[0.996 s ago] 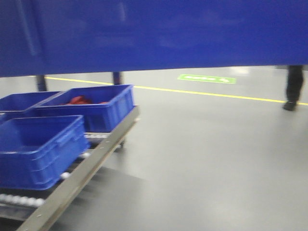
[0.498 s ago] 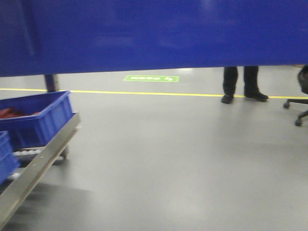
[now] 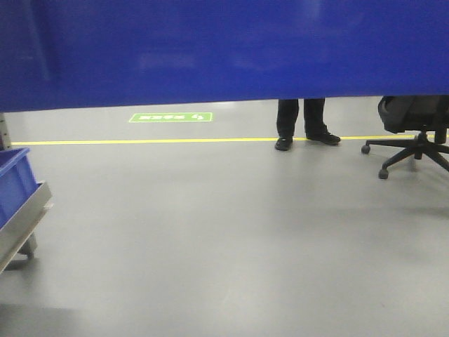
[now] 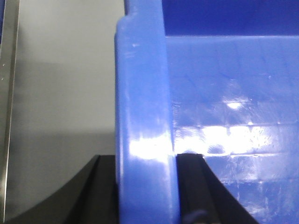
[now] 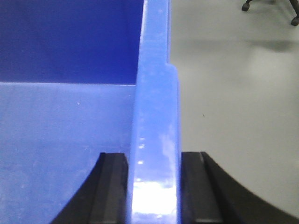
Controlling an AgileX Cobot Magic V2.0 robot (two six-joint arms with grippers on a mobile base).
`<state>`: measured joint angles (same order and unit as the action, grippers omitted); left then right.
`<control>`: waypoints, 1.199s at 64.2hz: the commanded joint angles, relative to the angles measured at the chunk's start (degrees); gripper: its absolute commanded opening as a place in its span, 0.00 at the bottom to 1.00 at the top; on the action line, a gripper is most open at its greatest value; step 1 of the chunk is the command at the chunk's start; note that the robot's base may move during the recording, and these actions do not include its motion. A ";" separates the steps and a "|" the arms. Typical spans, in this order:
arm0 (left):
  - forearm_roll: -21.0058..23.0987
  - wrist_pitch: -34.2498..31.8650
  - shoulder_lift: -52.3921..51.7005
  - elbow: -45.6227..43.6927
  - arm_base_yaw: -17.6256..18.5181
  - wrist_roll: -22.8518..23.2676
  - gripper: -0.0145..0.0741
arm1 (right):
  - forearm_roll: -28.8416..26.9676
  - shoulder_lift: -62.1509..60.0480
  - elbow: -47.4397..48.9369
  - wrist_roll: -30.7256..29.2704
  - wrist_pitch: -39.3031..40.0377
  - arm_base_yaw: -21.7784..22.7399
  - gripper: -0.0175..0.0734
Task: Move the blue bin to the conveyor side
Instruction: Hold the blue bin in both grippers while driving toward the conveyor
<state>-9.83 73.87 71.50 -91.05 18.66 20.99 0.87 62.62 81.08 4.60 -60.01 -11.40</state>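
The large blue rectangular plastic bin (image 4: 145, 93) was glossy and smooth, glare bright on its rim between the matt black fingers (image 4: 106, 196) of the left hand (image 4: 147, 186). Outward of the right hand (image 5: 156, 186), the grey floor (image 5: 229, 93) looked smooth, faintly sheened.

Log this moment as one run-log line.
phase: two-arm hold | left gripper: shut on blue bin rim | right gripper: shut on opposite rim | ahead: floor, office chair, person's legs | conveyor: at left edge of view

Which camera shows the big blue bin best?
The left wrist view: it shows the blue bin rim gripped by the left pincer and its glossy inside. The right wrist view shows the opposite rim in the right pincer; the front view, only a flat blue wall of the bin.
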 commanded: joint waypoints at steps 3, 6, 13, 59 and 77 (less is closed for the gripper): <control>1.46 -5.21 -1.05 -0.83 0.75 0.09 0.14 | -2.01 -1.21 0.93 -0.54 6.56 -0.23 0.11; 1.46 -5.21 -1.05 -0.83 0.75 0.09 0.14 | -2.01 -1.21 0.93 -0.54 6.56 -0.23 0.11; 1.46 -5.21 -1.05 -0.83 0.75 0.09 0.14 | -2.01 -1.21 0.93 -0.54 6.56 -0.23 0.11; 1.46 -5.21 -1.05 -0.83 0.75 0.09 0.14 | -2.01 -1.21 0.93 -0.54 6.56 -0.23 0.11; 1.46 -5.21 -1.05 -0.83 0.75 0.09 0.14 | -2.01 -1.21 0.93 -0.54 6.56 -0.23 0.11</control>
<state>-9.94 73.87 71.50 -91.05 18.76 20.99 0.76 62.62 81.08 4.60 -60.01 -11.40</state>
